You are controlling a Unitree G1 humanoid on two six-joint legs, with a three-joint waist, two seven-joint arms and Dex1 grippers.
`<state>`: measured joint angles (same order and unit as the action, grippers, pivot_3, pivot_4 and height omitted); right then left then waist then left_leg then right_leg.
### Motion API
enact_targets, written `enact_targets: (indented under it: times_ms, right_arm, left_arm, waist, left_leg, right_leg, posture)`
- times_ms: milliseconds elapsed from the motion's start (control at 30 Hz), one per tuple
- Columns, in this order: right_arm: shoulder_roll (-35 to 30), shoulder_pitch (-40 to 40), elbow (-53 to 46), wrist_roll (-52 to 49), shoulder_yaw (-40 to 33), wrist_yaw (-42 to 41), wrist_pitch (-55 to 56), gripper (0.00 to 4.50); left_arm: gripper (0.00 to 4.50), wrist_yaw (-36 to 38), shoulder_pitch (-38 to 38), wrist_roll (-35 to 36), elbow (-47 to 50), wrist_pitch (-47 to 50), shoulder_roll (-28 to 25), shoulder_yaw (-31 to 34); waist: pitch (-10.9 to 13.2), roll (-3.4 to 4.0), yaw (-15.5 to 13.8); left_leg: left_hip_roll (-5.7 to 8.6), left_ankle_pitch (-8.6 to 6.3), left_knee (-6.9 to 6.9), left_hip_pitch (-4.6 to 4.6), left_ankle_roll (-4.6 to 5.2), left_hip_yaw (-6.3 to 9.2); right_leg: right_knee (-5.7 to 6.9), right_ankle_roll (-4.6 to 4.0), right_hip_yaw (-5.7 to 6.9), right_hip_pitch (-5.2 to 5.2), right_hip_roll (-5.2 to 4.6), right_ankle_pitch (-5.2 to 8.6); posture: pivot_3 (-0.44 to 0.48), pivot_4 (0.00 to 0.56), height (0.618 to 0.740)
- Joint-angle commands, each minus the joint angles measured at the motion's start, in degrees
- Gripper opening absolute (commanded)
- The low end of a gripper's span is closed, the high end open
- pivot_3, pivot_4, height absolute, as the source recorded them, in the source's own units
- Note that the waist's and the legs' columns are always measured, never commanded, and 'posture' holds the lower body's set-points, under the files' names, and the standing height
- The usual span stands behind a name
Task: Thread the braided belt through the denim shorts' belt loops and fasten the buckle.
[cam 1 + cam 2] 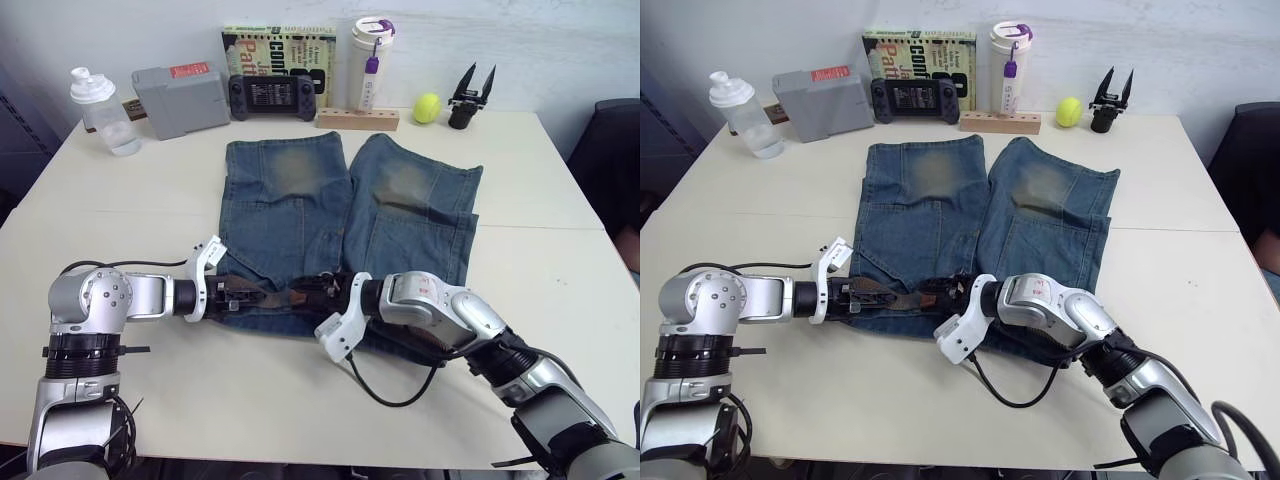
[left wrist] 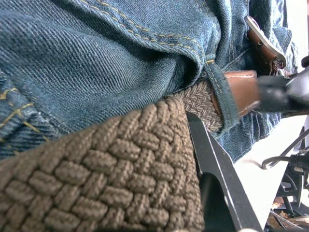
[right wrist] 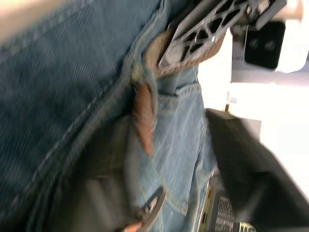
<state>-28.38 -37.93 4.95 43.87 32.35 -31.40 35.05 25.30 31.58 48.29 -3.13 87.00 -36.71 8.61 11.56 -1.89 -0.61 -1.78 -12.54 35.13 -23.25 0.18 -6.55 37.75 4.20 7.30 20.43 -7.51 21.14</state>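
The denim shorts (image 1: 340, 210) lie flat on the table, waistband nearest me. My left gripper (image 1: 243, 296) is shut on the braided belt (image 2: 120, 179) at the waistband's left part. From there the belt runs under a belt loop (image 2: 221, 92), and its tan leather end (image 2: 244, 86) comes out on the far side. My right gripper (image 1: 322, 289) faces the left one across the waistband, open, its fingers on either side of that tan end (image 3: 144, 121). The silver buckle (image 2: 263, 35) rests on the denim just beyond.
Along the table's back edge stand a clear bottle (image 1: 100, 108), a grey box (image 1: 180, 98), a game controller (image 1: 272, 95), a book (image 1: 280, 48), a white tumbler (image 1: 370, 60), a wooden block (image 1: 357, 118), a tennis ball (image 1: 427, 107) and a spare black gripper (image 1: 470, 95). A black cable (image 1: 390, 395) loops near the front.
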Motion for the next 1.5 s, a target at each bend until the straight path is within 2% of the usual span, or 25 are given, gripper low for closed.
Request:
enact_targets:
  times_ms: [33, 67, 200, 267, 367, 433, 567, 733, 800, 933, 1033, 1100, 1233, 1367, 1500]
  right_arm:
    - [0.2, -0.9, -1.1, -2.5, -0.5, -0.6, 1.2, 0.62]
    - [0.2, -0.9, -1.1, -2.8, -0.6, -0.9, 1.2, 0.11]
    - [-0.3, -1.9, -0.3, -4.0, -0.8, -2.0, 1.8, 0.04]
    - [-0.9, -2.8, 0.6, -4.7, -1.0, -2.6, 2.5, 0.00]
    - [-1.8, -4.5, 1.4, -6.2, -1.3, -3.7, 4.0, 0.00]
    - [-2.5, -5.5, 1.7, -7.3, -1.6, -4.4, 4.9, 0.00]
    - [-6.0, -8.9, 0.5, -14.8, -2.9, -10.2, 5.9, 0.00]
    - [-9.6, -12.5, -2.1, -26.8, -5.1, -18.6, 3.5, 0.00]
    - [-9.9, -12.9, -2.6, -29.4, -5.8, -20.5, 2.3, 0.00]
    - [-9.4, -13.1, -4.7, -36.4, -7.9, -24.0, -2.8, 0.00]
    - [-11.1, -13.9, -4.8, -37.7, -9.3, -26.4, -2.4, 0.00]
    - [-13.3, -14.4, -3.9, -39.7, -10.8, -28.8, -2.6, 0.00]
    - [-16.9, -13.7, -4.4, -47.7, -13.3, -35.3, -8.1, 0.00]
    - [-18.6, -13.5, -4.5, -48.8, -14.9, -38.0, -8.9, 0.00]
    - [-20.1, -13.8, -3.3, -47.8, -16.6, -39.0, -8.4, 0.00]
  left_arm:
    - [0.00, -1.3, -1.3, -3.6, -1.5, 0.6, 0.4, -1.3]
    - [0.00, -0.7, -1.4, -3.1, -1.2, 0.5, 0.3, -1.0]
    - [0.00, 2.3, -1.9, -2.8, -0.9, -2.1, -1.8, -0.6]
    - [0.88, 4.9, -3.0, -3.2, -0.4, -3.5, -5.0, -0.8]
    - [1.93, 10.5, -4.6, -1.4, 1.2, -3.4, -10.4, -0.2]
    - [2.87, 13.5, -5.6, -0.9, 1.7, -4.2, -13.5, 0.5]
    - [4.43, 23.7, -10.6, 2.7, 4.1, -5.3, -23.6, 6.1]
    - [4.43, 35.2, -19.4, 6.5, 10.8, -8.2, -31.8, 12.6]
    - [4.43, 38.3, -21.7, 7.2, 12.0, -9.3, -33.4, 14.9]
    - [4.43, 43.7, -25.6, 5.8, 9.7, -12.7, -35.9, 18.3]
    - [4.43, 45.9, -26.0, 4.4, 7.8, -16.6, -36.5, 19.6]
    - [4.43, 43.4, -21.9, 3.8, 5.7, -20.7, -33.7, 21.1]
    - [4.43, 32.1, -9.7, 3.1, 0.5, -29.4, -23.4, 25.2]
    - [4.43, 28.1, -6.1, -1.1, -0.8, -34.7, -21.0, 23.1]
    - [4.43, 29.5, -4.0, -2.5, -2.8, -37.9, -20.0, 20.6]
  waist:
    - [0.0, 0.00, 0.0]
    - [0.0, 0.00, 0.0]
    - [0.0, 0.02, 0.1]
    - [0.1, -0.03, 0.5]
    - [0.2, -0.10, 1.5]
    - [0.2, -0.08, 2.3]
    - [0.6, -0.05, 3.2]
    - [0.8, 0.09, 2.7]
    - [0.8, 0.10, 2.4]
    - [0.9, 0.08, 2.3]
    - [0.9, 0.08, 2.3]
    - [0.9, 0.10, 2.2]
    - [1.0, 0.03, 2.0]
    - [1.0, -0.02, 2.6]
    - [1.0, -0.01, 2.6]
  left_leg:
    - [0.00, 0.00, 0.00, 0.00, 0.00, 0.00]
    - [0.00, 0.00, -0.01, 0.00, 0.00, 0.00]
    - [0.00, 0.00, -0.02, -0.05, 0.00, 0.00]
    - [0.00, 0.00, -0.03, -0.09, 0.00, -0.01]
    - [-0.04, 0.01, -0.07, -0.10, -0.06, -0.02]
    - [-0.10, 0.01, -0.12, -0.09, -0.12, -0.06]
    - [-0.23, 0.04, -0.20, -0.09, -0.21, -0.10]
    - [-0.32, 0.17, -0.23, -0.46, -0.02, -0.12]
    - [-0.33, 0.18, -0.10, -0.98, 0.01, -0.10]
    - [-0.31, 0.13, -0.06, -1.00, 0.09, -0.12]
    - [-0.31, 0.12, -0.05, -1.00, 0.11, -0.13]
    - [-0.30, 0.12, -0.05, -1.01, 0.12, -0.13]
    - [-0.27, 0.15, 0.02, -1.01, 0.27, -0.08]
    - [-0.15, 0.17, 0.03, -1.01, 0.37, -0.15]
    - [-0.14, 0.19, 0.02, -1.00, 0.40, -0.25]
  right_leg:
    - [0.00, 0.00, 0.00, 0.00, 0.00, 0.00]
    - [0.00, 0.00, 0.00, 0.01, 0.00, 0.00]
    - [0.00, 0.00, 0.00, 0.06, 0.01, 0.00]
    - [-0.01, 0.00, 0.00, 0.11, 0.01, 0.00]
    - [-0.01, -0.01, 0.00, 0.16, 0.06, 0.01]
    - [0.00, -0.04, -0.02, 0.19, 0.09, 0.02]
    - [0.08, -0.18, -0.06, 0.35, 0.21, 0.10]
    - [0.10, -0.29, -0.09, 0.77, 0.27, 0.16]
    - [0.16, -0.30, -0.07, 1.23, 0.27, 0.16]
    - [0.09, -0.29, -0.05, 1.19, 0.26, 0.16]
    - [0.09, -0.29, -0.04, 1.19, 0.26, 0.16]
    - [0.10, -0.29, -0.04, 1.20, 0.25, 0.16]
    - [0.20, -0.27, 0.08, 1.15, 0.15, 0.14]
    - [0.22, -0.17, 0.07, 1.14, 0.07, 0.08]
    - [0.23, -0.16, 0.04, 1.17, 0.09, 0.08]
  posture:
    - [0.000, 0.150, 0.713]
    - [0.000, 0.150, 0.713]
    - [0.000, 0.150, 0.713]
    - [0.000, 0.150, 0.713]
    - [0.000, 0.150, 0.713]
    - [0.000, 0.150, 0.713]
    - [0.000, 0.150, 0.713]
    - [0.000, 0.150, 0.713]
    - [0.000, 0.150, 0.713]
    - [0.000, 0.150, 0.713]
    - [0.000, 0.150, 0.713]
    - [0.000, 0.150, 0.713]
    - [0.000, 0.150, 0.713]
    - [0.000, 0.150, 0.713]
    - [0.000, 0.150, 0.713]
